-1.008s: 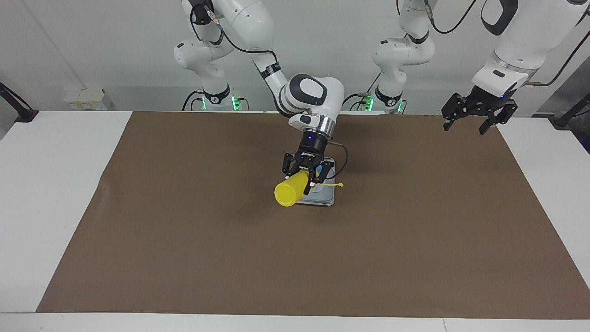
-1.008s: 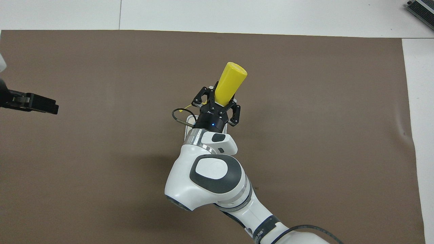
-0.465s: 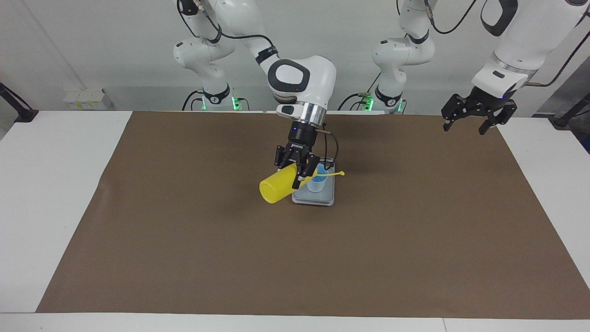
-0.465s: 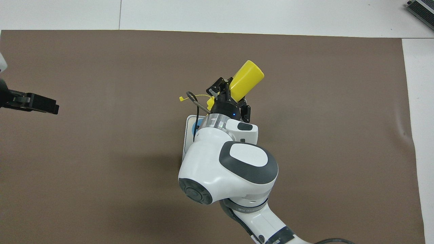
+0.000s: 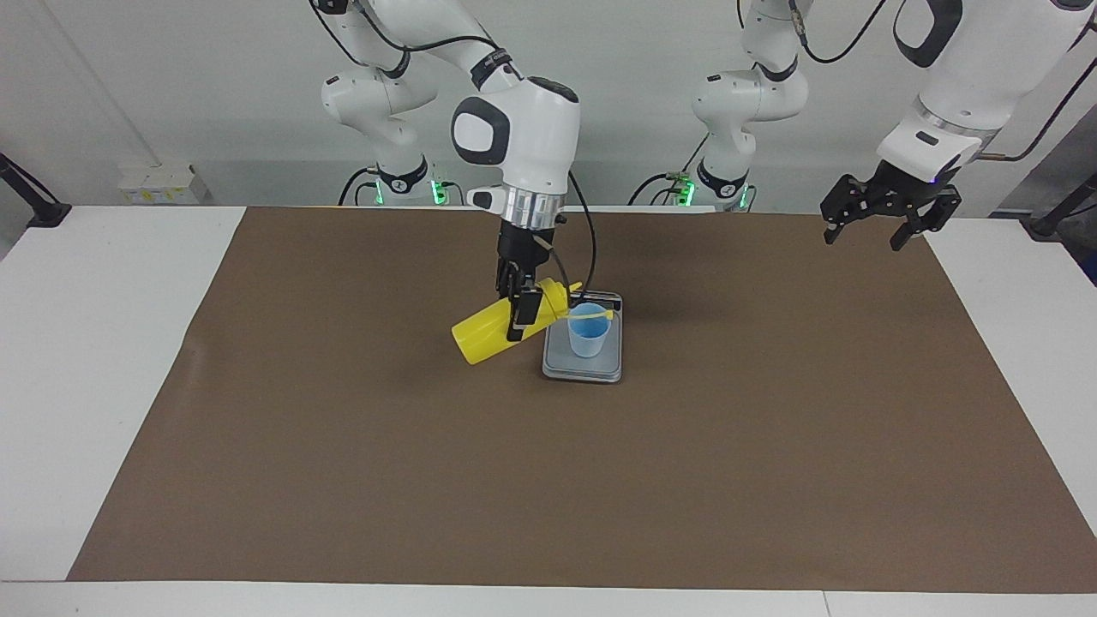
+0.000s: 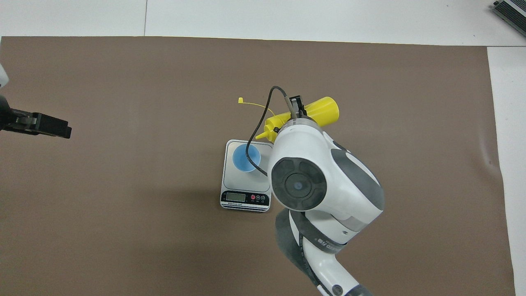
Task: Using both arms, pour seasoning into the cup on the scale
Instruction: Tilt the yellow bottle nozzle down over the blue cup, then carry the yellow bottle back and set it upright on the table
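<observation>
**Bottle tipped beside the cup**

Your right gripper (image 5: 523,310) pinches the yellow bottle (image 5: 488,332), tilted, its nozzle beside the blue cup (image 5: 590,330) on the scale (image 5: 583,367) at mid-table. Your left gripper (image 5: 891,212) waits spread above the mat's (image 5: 343,446) edge.

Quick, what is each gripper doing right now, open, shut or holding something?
Left gripper: open, holding nothing, waiting over the left arm's end of the table.
Right gripper: shut on the yellow squeeze bottle.
</observation>
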Motion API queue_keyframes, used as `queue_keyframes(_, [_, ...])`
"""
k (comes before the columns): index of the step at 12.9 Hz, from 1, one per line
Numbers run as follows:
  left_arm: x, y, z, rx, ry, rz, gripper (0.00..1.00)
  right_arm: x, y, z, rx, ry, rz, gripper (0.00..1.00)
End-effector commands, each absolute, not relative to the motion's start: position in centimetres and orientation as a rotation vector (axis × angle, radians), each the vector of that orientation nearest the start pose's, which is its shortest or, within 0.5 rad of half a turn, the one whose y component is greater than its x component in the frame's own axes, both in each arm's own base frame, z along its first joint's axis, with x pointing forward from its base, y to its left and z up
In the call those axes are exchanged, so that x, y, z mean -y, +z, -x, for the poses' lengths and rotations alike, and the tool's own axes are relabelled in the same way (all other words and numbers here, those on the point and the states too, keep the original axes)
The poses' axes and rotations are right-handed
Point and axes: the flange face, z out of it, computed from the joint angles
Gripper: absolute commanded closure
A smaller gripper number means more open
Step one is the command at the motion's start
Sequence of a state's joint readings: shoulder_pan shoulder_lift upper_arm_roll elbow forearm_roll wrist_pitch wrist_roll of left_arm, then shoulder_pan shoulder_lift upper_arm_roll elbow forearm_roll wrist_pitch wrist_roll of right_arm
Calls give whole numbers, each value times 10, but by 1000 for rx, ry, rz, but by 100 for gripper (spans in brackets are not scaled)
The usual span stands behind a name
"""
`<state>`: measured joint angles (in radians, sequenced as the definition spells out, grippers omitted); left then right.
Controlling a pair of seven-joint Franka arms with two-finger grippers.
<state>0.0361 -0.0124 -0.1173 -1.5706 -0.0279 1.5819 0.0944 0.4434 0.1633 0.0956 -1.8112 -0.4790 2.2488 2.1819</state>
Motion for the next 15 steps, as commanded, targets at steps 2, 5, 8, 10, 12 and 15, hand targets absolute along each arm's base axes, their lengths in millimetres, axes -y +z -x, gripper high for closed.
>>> queue_keyframes(2, [49,631,-549,-264,-56,3164,0,-270,497,-555,-1990,-334,2116,100])
queue_keyframes(5, [49,629,-549,-272,-46,3161,0,-235,494,-561,-2030,-73,2116,100])
queue_keyframes(8, [51,629,-546,-319,-14,3075,0,-196,487,-567,-2009,138,2127,100])
queue_keyframes(10, [51,630,-546,-326,-9,3070,0,-156,480,-569,-1951,311,2103,100])
queue_keyframes(12, [52,631,-546,-326,-11,3071,0,-129,466,-564,-1907,430,2042,100])
queue_keyframes(15, [55,629,-546,-329,-12,3072,0,-57,438,-563,-1861,611,1867,100])
